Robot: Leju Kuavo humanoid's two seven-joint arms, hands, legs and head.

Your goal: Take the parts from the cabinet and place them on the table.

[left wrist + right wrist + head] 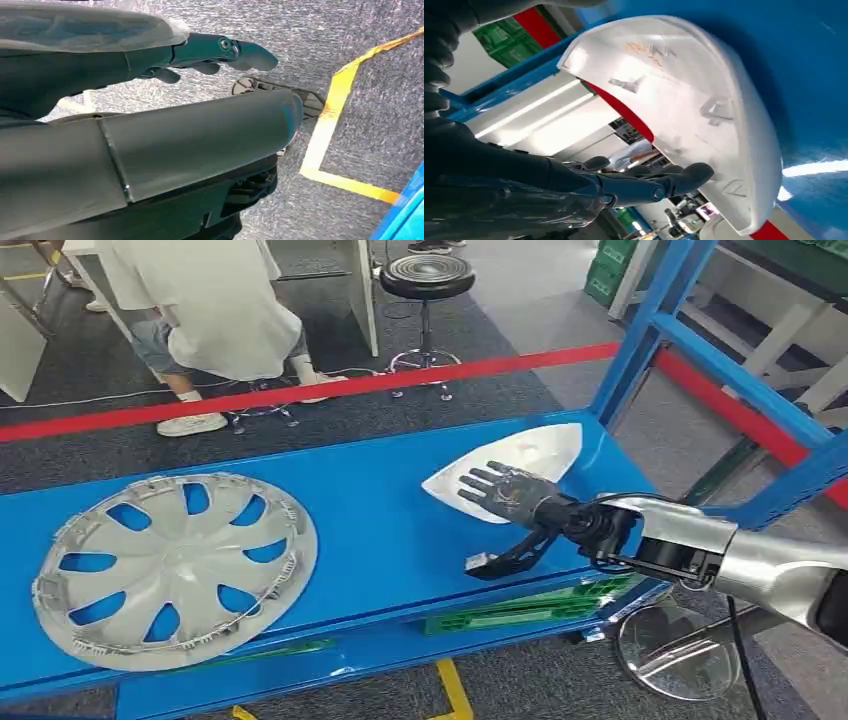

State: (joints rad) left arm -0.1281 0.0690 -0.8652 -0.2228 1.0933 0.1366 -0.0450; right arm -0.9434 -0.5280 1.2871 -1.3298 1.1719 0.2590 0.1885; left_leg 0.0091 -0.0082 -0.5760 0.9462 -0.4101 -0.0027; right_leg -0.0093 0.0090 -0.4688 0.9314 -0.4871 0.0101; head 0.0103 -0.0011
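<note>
On the blue cabinet shelf (380, 510) a silver wheel cover (175, 565) lies flat at the left. At the right end lies a white, roughly triangular plastic part (535, 455). My right hand (515, 505) hovers at that part's near edge with its fingers spread and the thumb pointing down toward the shelf; it holds nothing. In the right wrist view the fingertips (689, 177) reach the rim of the white part (684, 100). My left hand (200, 140) hangs over the grey floor, fingers apart and empty.
A blue upright post (650, 330) stands at the shelf's right end. A green crate (520, 605) sits on the level below. Beyond a red strip (330, 390) a person (215, 310) sits by a black stool (427, 280). Yellow tape (325, 135) marks the floor.
</note>
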